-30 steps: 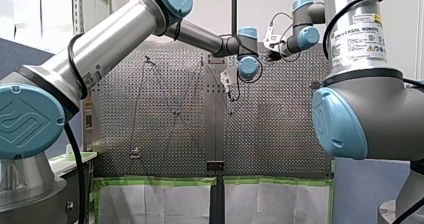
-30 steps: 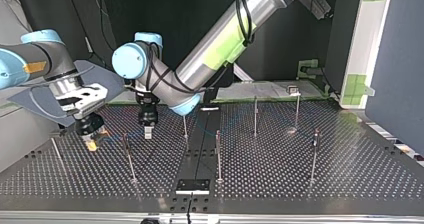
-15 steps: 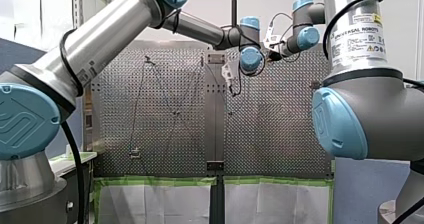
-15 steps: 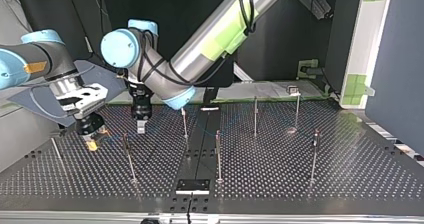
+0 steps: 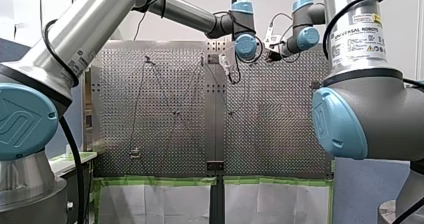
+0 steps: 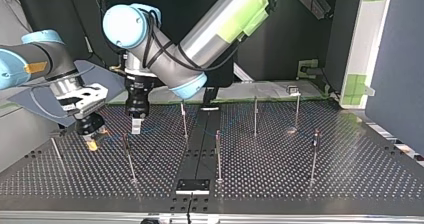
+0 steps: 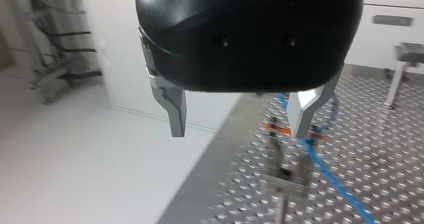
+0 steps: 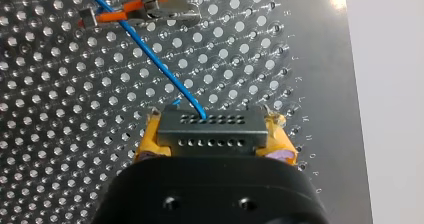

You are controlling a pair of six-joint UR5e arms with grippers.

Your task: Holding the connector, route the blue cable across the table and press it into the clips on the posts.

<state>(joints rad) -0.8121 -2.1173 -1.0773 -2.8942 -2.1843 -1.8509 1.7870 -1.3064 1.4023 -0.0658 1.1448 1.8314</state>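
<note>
The connector (image 8: 211, 131) is clamped between the yellow pads (image 8: 150, 136) of my right gripper (image 8: 212, 134). The blue cable (image 8: 150, 51) runs ahead from it over the table (image 8: 75, 134), past an orange-tipped clip (image 8: 145, 11); the table's edge lies just beside the gripper.

Left wrist view: my left gripper (image 7: 240, 119) hangs wide open and empty, with the cable beneath one metal finger (image 7: 304, 111) and the table's edge beneath the other.

Top view: both grippers are close together, a post (image 6: 129, 159) near them, with open table beyond.

Front view: both work at the table's far end.
</note>
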